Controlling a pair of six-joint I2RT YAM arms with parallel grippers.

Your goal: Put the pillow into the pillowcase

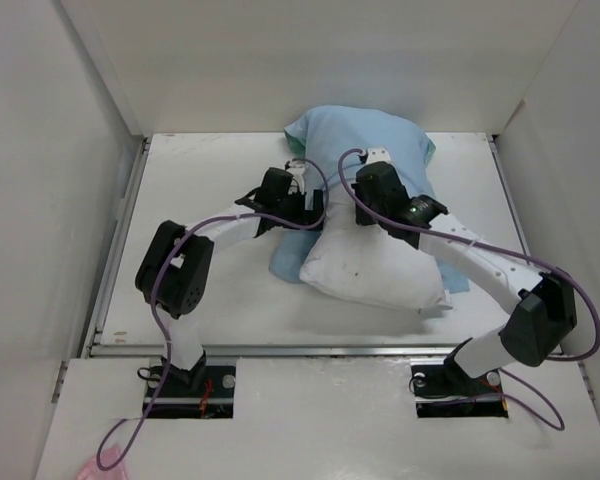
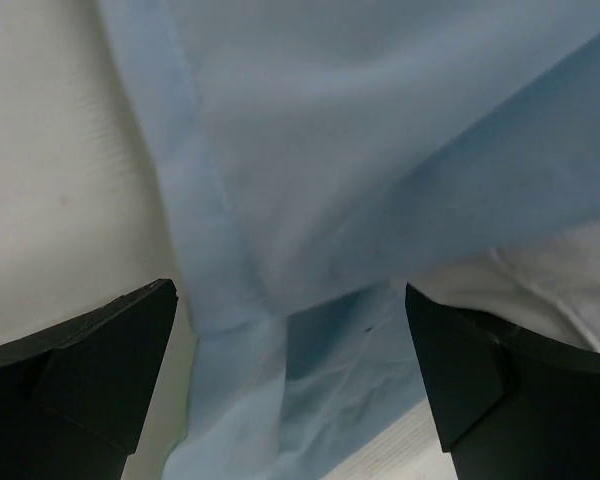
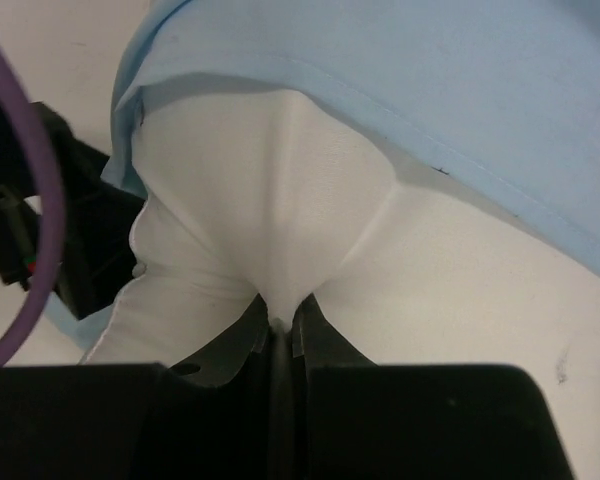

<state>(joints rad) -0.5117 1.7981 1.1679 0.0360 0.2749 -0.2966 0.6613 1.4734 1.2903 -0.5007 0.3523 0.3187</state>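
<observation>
Right tool (image 3: 280,325): you have it clenched on a pinch of white pillow (image 1: 370,265) fabric, just below the pillowcase (image 1: 365,135) hem.
Left tool (image 2: 292,335): released, your jaws stand wide apart with blue pillowcase cloth lying between them.
Pillow: mid-desk (image 1: 210,300), its far end covered by the pillowcase, its near end bare.
Pillowcase: bunched toward your desk's far edge, with a flap showing left of the pillow.

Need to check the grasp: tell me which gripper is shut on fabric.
The right gripper: its jaws pinch a fold of the pillow. The left gripper is open, jaws apart over the pillowcase.
</observation>
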